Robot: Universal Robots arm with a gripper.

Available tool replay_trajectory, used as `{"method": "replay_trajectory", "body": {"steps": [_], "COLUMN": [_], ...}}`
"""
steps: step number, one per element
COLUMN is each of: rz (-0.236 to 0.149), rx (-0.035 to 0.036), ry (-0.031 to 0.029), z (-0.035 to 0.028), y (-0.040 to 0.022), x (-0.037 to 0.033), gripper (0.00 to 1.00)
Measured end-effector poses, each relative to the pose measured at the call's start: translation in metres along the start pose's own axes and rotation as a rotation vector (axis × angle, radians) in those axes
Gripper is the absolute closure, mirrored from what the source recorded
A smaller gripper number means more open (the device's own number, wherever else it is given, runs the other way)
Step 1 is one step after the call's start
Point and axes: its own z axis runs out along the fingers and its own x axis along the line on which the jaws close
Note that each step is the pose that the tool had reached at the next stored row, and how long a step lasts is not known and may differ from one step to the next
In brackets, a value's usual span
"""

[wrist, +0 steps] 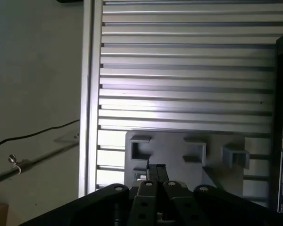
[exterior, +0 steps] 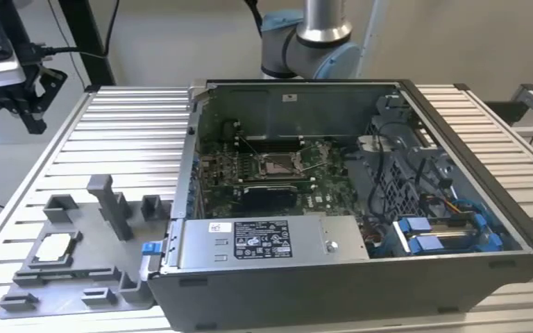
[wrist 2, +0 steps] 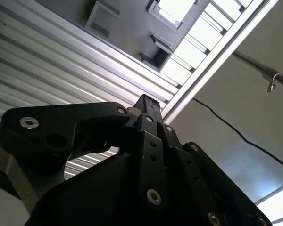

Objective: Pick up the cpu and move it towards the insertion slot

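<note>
Hovering by the edge of the table (exterior: 128, 139) at the exterior view's left, the gripper (exterior: 33, 118), fingers pinched narrow on nothing, stands well apart from the cpu (exterior: 55, 246), lying flat in the grey tray (exterior: 91, 236) nearer the camera, the insertion slot (exterior: 276, 164) away inside the open case (exterior: 341, 291).

Robot lab: aluminium bench (exterior: 128, 125), opened computer case (exterior: 341, 291).

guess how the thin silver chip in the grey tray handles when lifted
The thin square silvery cpu looks flat, so probably stiff and light. Sitting low in the grey plastic tray, its edges likely offer little grip.
</note>
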Motion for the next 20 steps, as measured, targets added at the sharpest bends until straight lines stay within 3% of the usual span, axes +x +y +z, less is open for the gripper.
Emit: {"method": "replay_trajectory", "body": {"steps": [2,3,12,20], "rz": [-0.002,-0.002,-0.002,-0.001], "rx": [0.0017,0.0025,0.0093,0.0274], "ry": [-0.0235,-0.0279,-0.0287,-0.0284], "z": [0.0006,0.0009,0.0015,0.0025], "y": [-0.0004,-0.0008,-0.0159,-0.0267], "x": [0.0035,0.0054,0.0111,0.0132], "gripper": [1.00,1.00,1.00,1.00]}}
